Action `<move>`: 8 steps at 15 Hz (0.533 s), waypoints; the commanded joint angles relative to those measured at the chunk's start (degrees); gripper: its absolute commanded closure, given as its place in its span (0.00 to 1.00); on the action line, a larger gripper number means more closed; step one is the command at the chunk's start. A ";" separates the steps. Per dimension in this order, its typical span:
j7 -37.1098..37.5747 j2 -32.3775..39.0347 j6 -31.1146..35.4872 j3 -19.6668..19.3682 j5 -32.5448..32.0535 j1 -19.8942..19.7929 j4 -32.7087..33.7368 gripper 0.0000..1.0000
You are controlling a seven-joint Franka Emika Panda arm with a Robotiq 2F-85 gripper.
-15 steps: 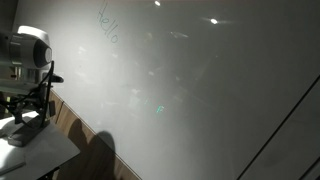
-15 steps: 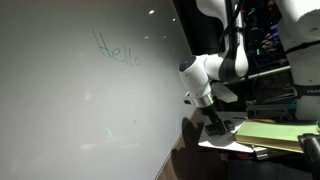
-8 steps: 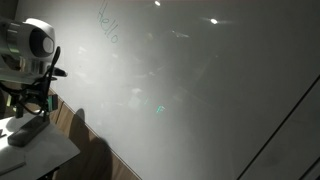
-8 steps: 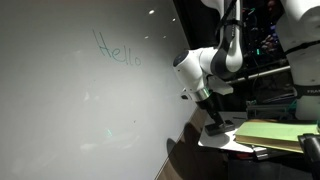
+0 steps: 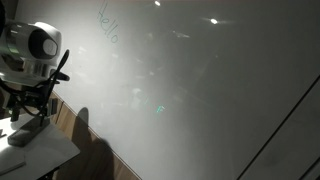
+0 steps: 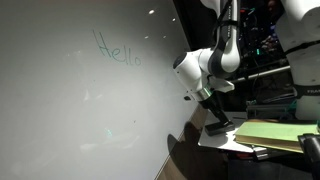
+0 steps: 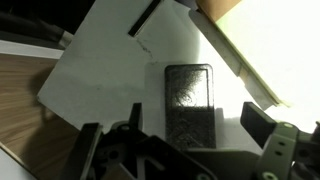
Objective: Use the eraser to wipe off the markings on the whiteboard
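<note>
The eraser (image 7: pixel 190 98), a dark oblong block, lies flat on the small white table (image 7: pixel 100 70). It also shows in both exterior views (image 5: pixel 27 131) (image 6: pixel 218 127). My gripper (image 7: pixel 197 117) is open and hovers just above the eraser, one finger on each side, not touching it. The gripper shows in both exterior views (image 5: pixel 30 108) (image 6: pixel 208 106). The whiteboard (image 5: pixel 200 90) (image 6: pixel 60 110) is large and glossy. The markings (image 5: pixel 108 25) (image 6: pixel 118 50), a handwritten "Hello", sit high on it, well above the gripper.
A thin dark pen-like stick (image 7: pixel 145 17) lies at the table's far corner. A yellow-green pad (image 6: pixel 270 132) (image 7: pixel 270 50) lies on the table. A wooden strip (image 5: pixel 75 122) runs under the board. Dark equipment (image 6: pixel 285 60) stands behind the arm.
The arm has shifted a little toward the whiteboard and its wrist has turned. The gripper stays open over the eraser, which has not moved.
</note>
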 commanded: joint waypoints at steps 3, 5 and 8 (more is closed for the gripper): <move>-4.32 1.34 0.81 -0.98 2.91 1.36 -0.19 0.00; -5.48 1.94 1.30 -1.16 3.15 1.27 -0.21 0.00; -6.34 2.63 1.93 -1.40 2.99 1.22 -0.21 0.00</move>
